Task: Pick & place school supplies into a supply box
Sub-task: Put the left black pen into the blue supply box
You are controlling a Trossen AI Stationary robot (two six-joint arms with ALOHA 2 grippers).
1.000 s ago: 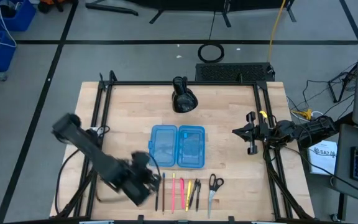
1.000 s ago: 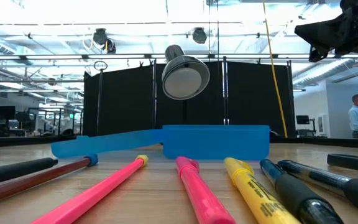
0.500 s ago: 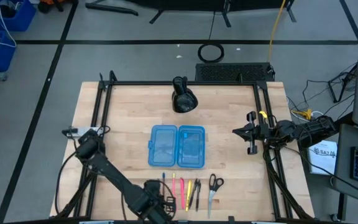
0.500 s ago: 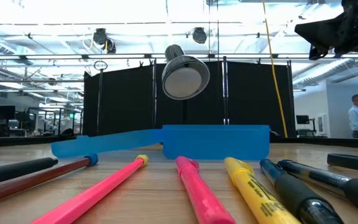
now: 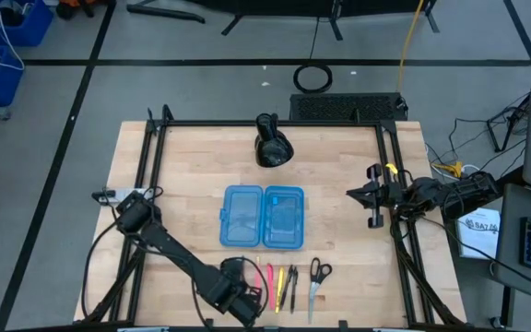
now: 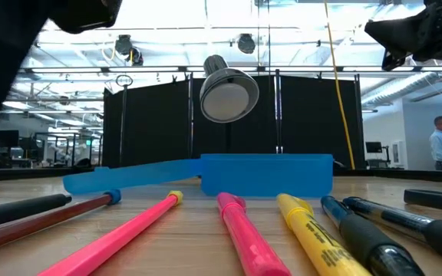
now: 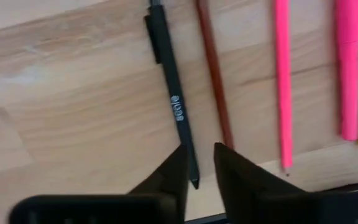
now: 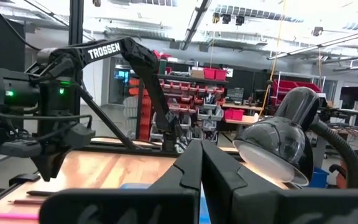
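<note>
A row of school supplies lies flat on the wood near the table's front edge. It holds a black pen (image 7: 173, 99), a brown pencil (image 7: 215, 87), a pink pencil (image 7: 283, 81), a pink highlighter (image 7: 348, 68) and a yellow one (image 6: 313, 238). Scissors (image 5: 318, 275) lie at the row's right end. Behind the row the blue supply box (image 5: 263, 217) lies open. My left gripper (image 7: 199, 149) hangs over the row's left end, pointing down and open. Its fingers stand on either side of the black pen's near tip (image 7: 193, 180). My right gripper (image 5: 369, 195) waits shut at the table's right side.
A black desk lamp (image 5: 273, 148) stands behind the box, its head (image 6: 229, 96) facing the near edge. A black metal frame (image 5: 155, 157) runs along the table's left, far and right sides. My left arm (image 5: 178, 258) slants across the near left of the table.
My left gripper has swung from the near left of the table toward the right and the near edge. It has come down over the left end of the pen row, and its arm now shows at the low view's upper left.
</note>
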